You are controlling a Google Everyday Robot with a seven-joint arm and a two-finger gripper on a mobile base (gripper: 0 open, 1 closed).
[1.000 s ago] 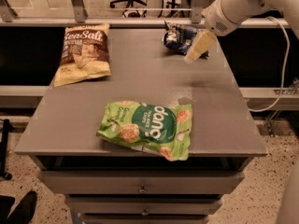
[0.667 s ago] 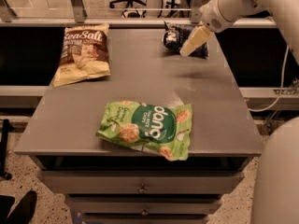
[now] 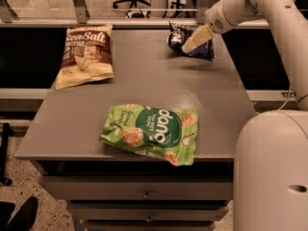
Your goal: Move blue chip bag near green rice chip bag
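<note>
The blue chip bag [image 3: 176, 39], small, crinkled and dark navy, lies at the far right of the grey table [image 3: 144, 85]. My gripper [image 3: 195, 39] is right over it, reaching in from the upper right and covering the bag's middle. The green rice chip bag [image 3: 151, 134], bright green with white "dang" lettering, lies flat near the table's front edge, well apart from the blue bag.
A tan-and-brown "Sea Salt" bag [image 3: 85, 54] lies at the far left of the table. My arm's white body [image 3: 272, 172] fills the lower right beside the table. A rail [image 3: 96, 23] runs behind the table. Drawers [image 3: 144, 194] sit below the front edge.
My gripper has moved a little left and is over the blue chip bag. The arm's white body has come into view at lower right. The bags have not moved.
</note>
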